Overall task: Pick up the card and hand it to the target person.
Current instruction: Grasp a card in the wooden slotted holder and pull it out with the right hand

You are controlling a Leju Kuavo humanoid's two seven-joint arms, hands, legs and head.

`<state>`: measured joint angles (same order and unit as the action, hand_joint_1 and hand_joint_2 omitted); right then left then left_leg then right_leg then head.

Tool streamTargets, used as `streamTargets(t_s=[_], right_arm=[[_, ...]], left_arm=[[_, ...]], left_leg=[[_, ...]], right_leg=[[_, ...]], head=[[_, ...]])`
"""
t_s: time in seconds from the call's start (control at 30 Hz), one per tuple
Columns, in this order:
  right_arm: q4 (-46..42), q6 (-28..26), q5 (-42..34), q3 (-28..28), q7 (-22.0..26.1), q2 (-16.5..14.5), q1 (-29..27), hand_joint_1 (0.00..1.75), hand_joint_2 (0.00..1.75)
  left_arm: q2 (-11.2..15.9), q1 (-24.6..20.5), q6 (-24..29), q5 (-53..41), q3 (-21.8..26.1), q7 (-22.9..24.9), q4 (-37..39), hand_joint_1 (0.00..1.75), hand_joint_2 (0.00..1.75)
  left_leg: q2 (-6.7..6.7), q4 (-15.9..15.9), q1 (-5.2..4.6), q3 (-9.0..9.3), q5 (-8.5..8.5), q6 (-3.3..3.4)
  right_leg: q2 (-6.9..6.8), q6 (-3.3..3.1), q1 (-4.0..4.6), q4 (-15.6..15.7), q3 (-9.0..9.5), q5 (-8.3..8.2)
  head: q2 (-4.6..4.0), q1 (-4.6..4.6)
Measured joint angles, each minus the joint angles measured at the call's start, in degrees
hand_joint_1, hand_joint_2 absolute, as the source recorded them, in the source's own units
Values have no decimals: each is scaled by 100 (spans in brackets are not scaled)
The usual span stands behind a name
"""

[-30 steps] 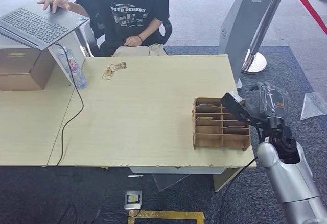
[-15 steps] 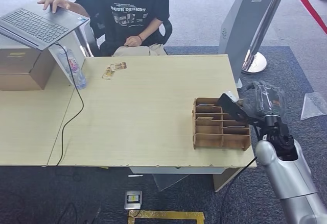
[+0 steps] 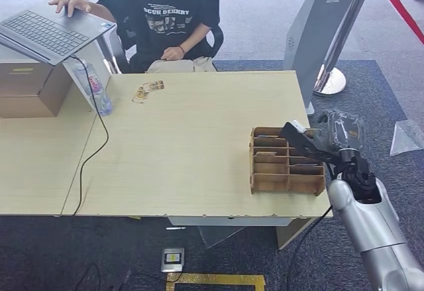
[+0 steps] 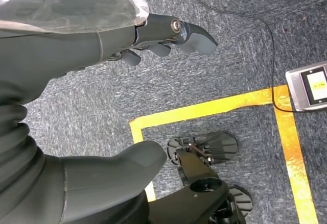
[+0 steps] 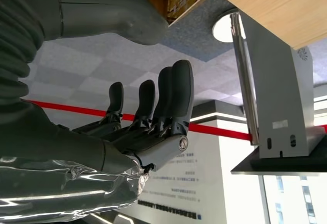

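Right hand (image 3: 306, 144): at the right end of the wooden card rack (image 3: 285, 162), fingers (image 5: 162, 106) spread and extended, holding nothing. Left hand (image 4: 115, 35): hanging over grey carpet (image 4: 239, 45), fingers apart, empty. Rack: near right corner of the light wood table (image 3: 190, 138). Cards (image 3: 148, 90): loose on the table's far left side, just before the seated person (image 3: 169, 12). Water bottle (image 3: 95, 87): table's far left edge.
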<state>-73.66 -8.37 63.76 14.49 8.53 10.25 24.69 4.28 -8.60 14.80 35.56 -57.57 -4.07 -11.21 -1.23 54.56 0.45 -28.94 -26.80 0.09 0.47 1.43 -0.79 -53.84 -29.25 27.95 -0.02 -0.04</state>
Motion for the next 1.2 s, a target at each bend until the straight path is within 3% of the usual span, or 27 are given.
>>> streamTargets(t_s=[0.57,1.2], right_arm=[[449,-54,0,80,32,0,92,83,175],[743,-96,10,224,34,0,271,92,175]], left_arm=[[-2,2,-1,1,0,2,0,0,175],[-4,11,0,13,-2,2,0,0,175]], left_leg=[[0,0,0,0,0,0],[0,0,0,0,0,0]], right_leg=[[0,0,0,0,0,0],[0,0,0,0,0,0]], head=[[0,0],[0,0]])
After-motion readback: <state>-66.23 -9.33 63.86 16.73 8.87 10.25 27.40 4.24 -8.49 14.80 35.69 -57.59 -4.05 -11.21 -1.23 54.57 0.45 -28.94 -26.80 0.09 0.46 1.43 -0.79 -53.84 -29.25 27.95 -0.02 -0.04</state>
